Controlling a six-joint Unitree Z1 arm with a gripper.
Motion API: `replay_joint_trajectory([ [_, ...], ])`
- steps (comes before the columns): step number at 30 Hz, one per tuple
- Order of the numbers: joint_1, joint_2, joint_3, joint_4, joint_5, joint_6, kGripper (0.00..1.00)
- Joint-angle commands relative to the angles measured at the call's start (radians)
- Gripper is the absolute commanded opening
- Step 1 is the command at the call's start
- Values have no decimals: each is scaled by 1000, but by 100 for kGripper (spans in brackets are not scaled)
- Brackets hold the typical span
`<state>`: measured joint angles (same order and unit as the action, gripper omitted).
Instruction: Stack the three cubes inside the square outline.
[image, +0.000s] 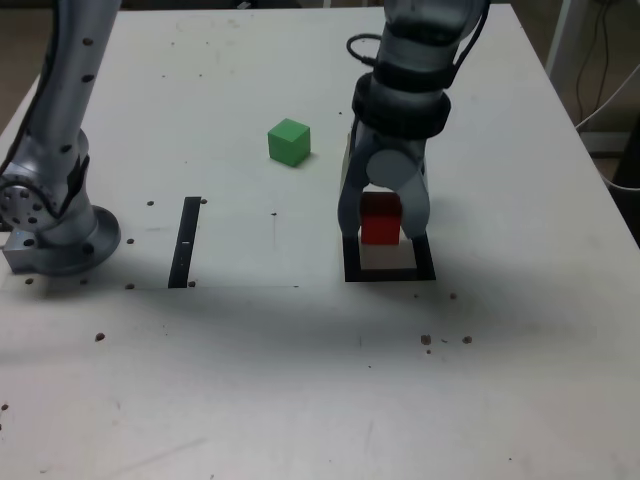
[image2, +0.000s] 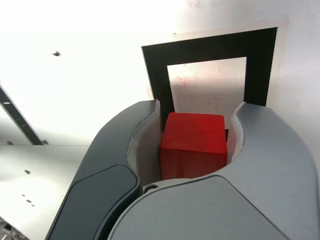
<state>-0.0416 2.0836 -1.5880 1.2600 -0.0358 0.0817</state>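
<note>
Pinching a red cube (image: 380, 220) between its grey jaws, the claw (image: 383, 222) hangs over the square outline (image: 389, 272), which lies toward the surface's (image: 300, 380) right edge in the exterior view. The wrist view shows the cube (image2: 194, 145) gripped on two opposite sides, with the outline's (image2: 157, 75) white centre beyond it. Whether the cube touches the surface cannot be told. A green cube (image: 289, 142) sits alone nearer the far edge, well apart from the claw. A narrow black strip (image: 185, 242) lies toward the left edge, beside the arm's base (image: 55, 235). Near edge and right edge have broad bare room, dotted with small dark specks.
</note>
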Motion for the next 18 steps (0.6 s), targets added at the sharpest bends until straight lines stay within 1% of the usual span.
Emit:
replay_joint_trajectory([
  [1, -2, 7, 16, -15, -8, -2, 41],
  [8, -3, 17, 50, -69, -29, -2, 41],
  [13, -2, 26, 67, -103, -35, -2, 41],
  [18, -2, 30, 74, -118, -37, -2, 41],
])
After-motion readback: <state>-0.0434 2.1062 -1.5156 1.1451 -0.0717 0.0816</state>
